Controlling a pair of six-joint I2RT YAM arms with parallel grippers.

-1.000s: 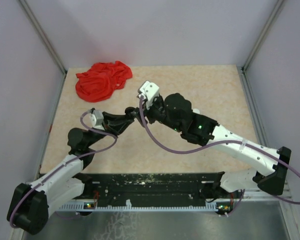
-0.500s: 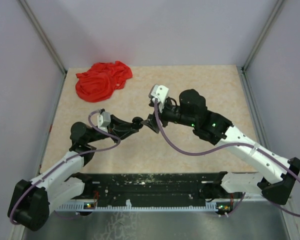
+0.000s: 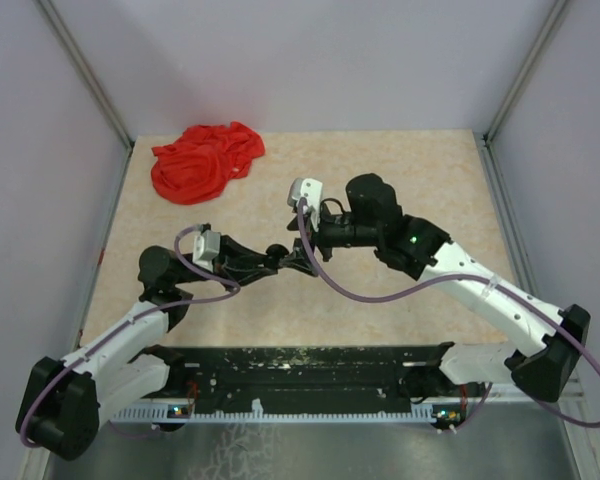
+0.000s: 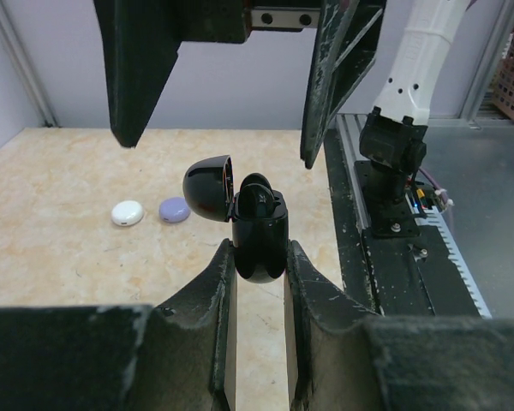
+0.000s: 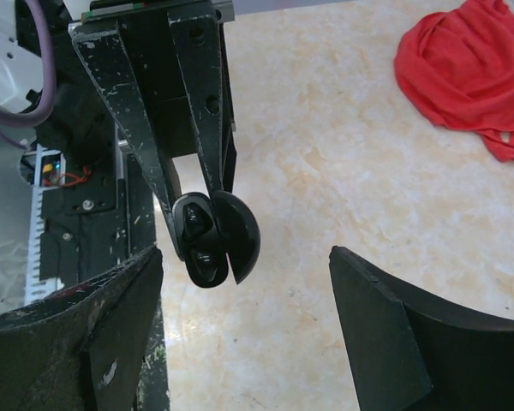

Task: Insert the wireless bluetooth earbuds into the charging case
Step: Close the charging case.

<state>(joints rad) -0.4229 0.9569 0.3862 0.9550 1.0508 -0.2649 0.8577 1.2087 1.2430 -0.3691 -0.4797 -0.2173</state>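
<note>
Tricky to read from above: the two claws meet high over the worktop (image 3: 410,180), and the black charging case (image 4: 259,235) is only a dark speck among black fingers there. The left wrist view settles it. The left claw (image 4: 259,257) is clamped on the case's lower body, with the case upright and its lid (image 4: 207,188) swung back to the left. Something black stands up out of the case mouth, a black earbud (image 4: 257,193) by the look of it (black on black, so one bud or two, I can't tell). The right claw (image 4: 216,155) hangs just above the case, spread wide with nothing between its fingers, and their upper parts are cut off by the top edge.

Behind, well apart from the case, a white round piece (image 4: 127,212) and a lavender round piece (image 4: 174,210) lie just beside each other on the worktop. They are too small here to call bud or case. In the right wrist view the case's open side faces the camera, with rounded black shapes inside and the detail swallowed by shadow. The red cloth (image 3: 205,162) sits at the far left of the worktop, and the right wrist view clips it at the frame edge.

Against a second ago, the point where the claws meet has dropped toward the near edge. The left wrist has pushed further right, and the right wrist has come down with it. The cloth hasn't budged.
</note>
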